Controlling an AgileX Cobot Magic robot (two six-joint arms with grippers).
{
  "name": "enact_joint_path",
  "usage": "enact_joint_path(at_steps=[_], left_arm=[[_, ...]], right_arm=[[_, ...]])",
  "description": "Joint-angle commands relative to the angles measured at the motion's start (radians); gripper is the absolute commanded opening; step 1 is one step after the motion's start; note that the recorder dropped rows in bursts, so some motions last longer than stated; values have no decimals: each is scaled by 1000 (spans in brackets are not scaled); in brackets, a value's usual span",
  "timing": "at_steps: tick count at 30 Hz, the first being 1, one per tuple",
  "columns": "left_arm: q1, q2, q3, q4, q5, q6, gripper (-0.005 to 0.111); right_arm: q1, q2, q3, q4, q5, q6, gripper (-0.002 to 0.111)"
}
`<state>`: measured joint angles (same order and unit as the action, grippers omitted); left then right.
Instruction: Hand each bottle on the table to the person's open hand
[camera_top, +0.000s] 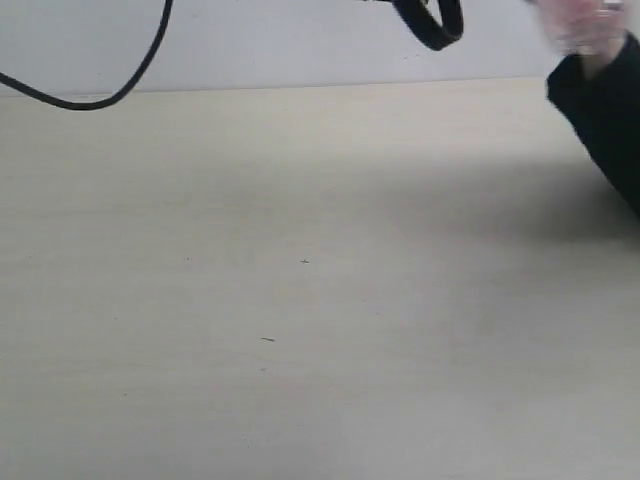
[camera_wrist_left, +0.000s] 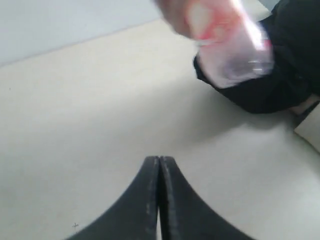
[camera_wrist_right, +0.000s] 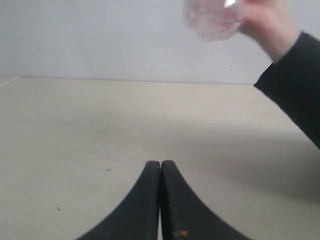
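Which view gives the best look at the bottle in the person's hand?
Left wrist view: the bottle is large there, pink-and-white label visible despite motion blur. The right wrist view catches only a pinkish clear smear at the frame's edge. In the exterior view it cannot be told from the blurred hand.

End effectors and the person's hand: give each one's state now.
Left end effector: closed, empty.
Right end effector: closed, empty.
Person's hand: holding a pink-labelled bottle.

Matt table (camera_top: 300, 300); clear glossy bottle (camera_wrist_left: 235, 55)
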<state>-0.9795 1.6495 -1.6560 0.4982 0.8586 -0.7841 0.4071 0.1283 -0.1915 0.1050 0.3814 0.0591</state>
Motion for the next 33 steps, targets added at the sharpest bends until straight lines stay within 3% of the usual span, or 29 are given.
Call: enact_joint_path(at_steps=[1, 5, 7, 11, 13, 19, 30, 33], left_arm=[[-121, -198, 177, 200, -144, -102, 0], [-230, -452, 484, 457, -375, -400, 0], [-241, -571, 634, 540, -485, -488, 0], [-239, -780, 865, 731, -458, -717, 0], [-239, -881, 938, 778, -447, -749, 0], [-239, -1038, 1005, 745, -445, -735, 0], [-239, -1046, 1005, 748, -445, -733, 0], [-239, -1046, 1005, 818, -445, -710, 0]], right_arm=[[0, -1, 2, 0, -5, -7, 0], [0, -1, 2, 0, -6, -6, 0], [0, -1, 2, 0, -6, -6, 0], [0, -1, 2, 0, -6, -7, 0], [0, -1, 2, 0, -6, -7, 0], [0, -1, 2, 0, -8, -7, 0], [0, -1, 2, 0, -8, -7, 0], [0, -1, 2, 0, -8, -7, 0]])
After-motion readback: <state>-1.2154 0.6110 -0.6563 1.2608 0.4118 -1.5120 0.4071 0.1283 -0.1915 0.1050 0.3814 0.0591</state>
